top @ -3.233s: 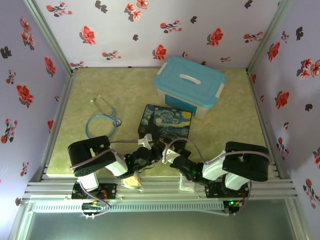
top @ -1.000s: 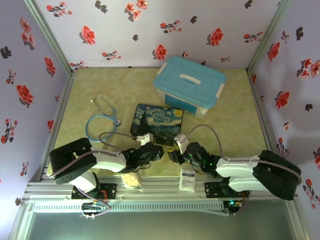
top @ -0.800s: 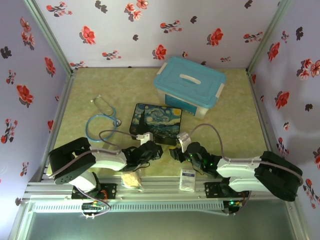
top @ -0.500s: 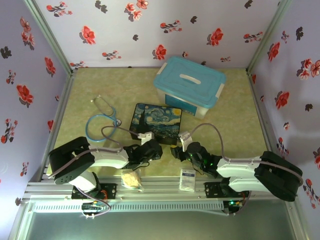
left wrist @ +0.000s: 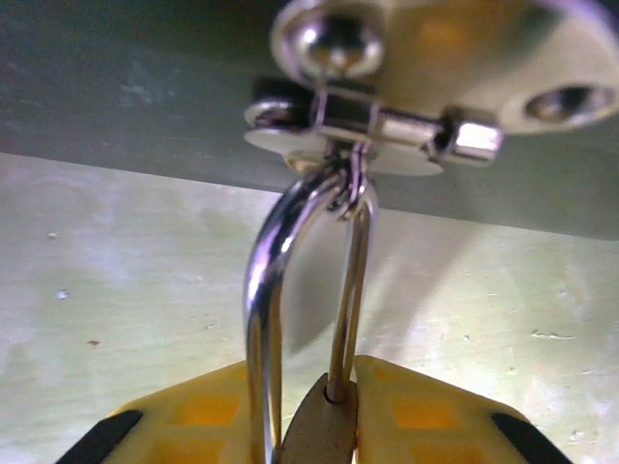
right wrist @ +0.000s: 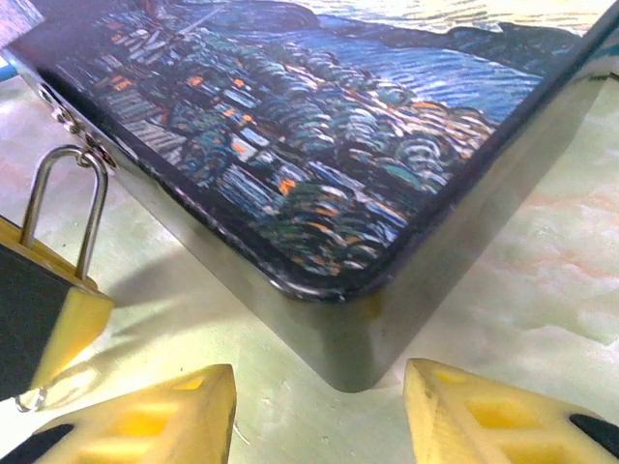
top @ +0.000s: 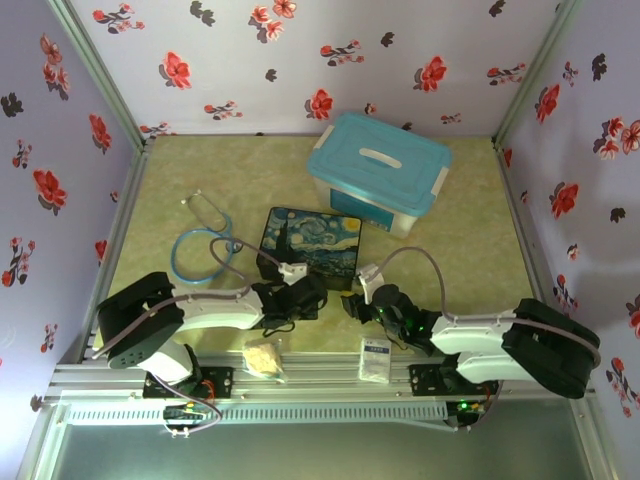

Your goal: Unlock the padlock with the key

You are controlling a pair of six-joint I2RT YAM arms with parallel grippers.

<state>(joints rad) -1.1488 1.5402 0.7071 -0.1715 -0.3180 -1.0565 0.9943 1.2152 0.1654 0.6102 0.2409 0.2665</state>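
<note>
On the table [top: 470, 270] the flat box [top: 312, 243] lies in the middle, with the lidded tub [top: 378, 172] just behind it to the right and the stethoscope [top: 203, 243] to its left, a little apart. Near the front edge lie a small packet [top: 262, 357] on the left and a flat white one [top: 375, 358] on the right, both before the box. The padlock [left wrist: 317, 435] hangs from the clasp [left wrist: 372, 124] on the box's near side, between the fingers of the left gripper [top: 297, 296] — and the right gripper [right wrist: 319, 406] sits before the near right corner.
</note>
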